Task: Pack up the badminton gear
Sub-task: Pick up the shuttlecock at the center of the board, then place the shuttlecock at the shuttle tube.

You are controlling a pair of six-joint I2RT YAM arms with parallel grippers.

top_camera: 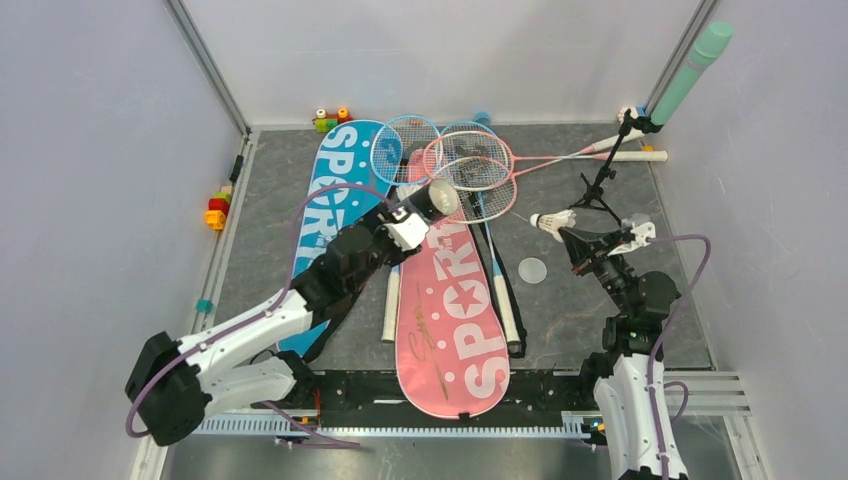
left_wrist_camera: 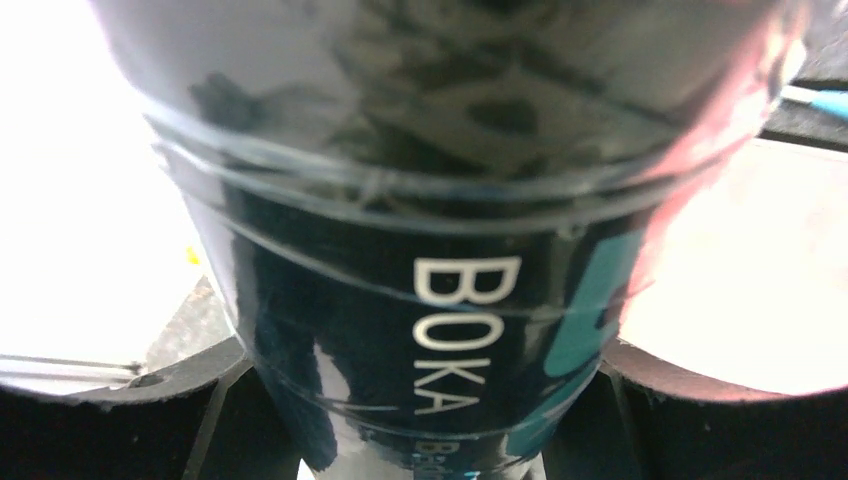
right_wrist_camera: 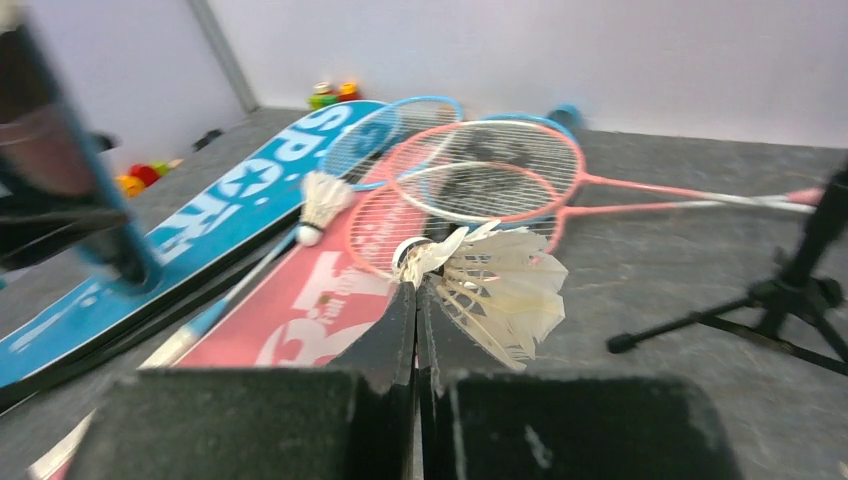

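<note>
My left gripper (top_camera: 422,208) is shut on the dark cylindrical tube (top_camera: 436,201), held tilted above the pink "SPORT" bag (top_camera: 452,312). In the left wrist view the tube (left_wrist_camera: 440,250), marked "BOKA", fills the frame between my fingers (left_wrist_camera: 120,420). My right gripper (top_camera: 572,235) is shut on a white feather shuttlecock (top_camera: 553,221), pinching its feathers (right_wrist_camera: 495,285) above the table. A second shuttlecock (right_wrist_camera: 322,200) lies by the racket heads. Blue and pink rackets (top_camera: 468,160) lie crossed at the back, partly over the pink and blue bags (top_camera: 328,195).
A black tripod stand (top_camera: 600,187) stands at the back right, holding a green tube (top_camera: 693,68). A clear round lid (top_camera: 533,270) lies on the mat. Toy blocks sit at the left edge (top_camera: 216,211) and back wall (top_camera: 331,120).
</note>
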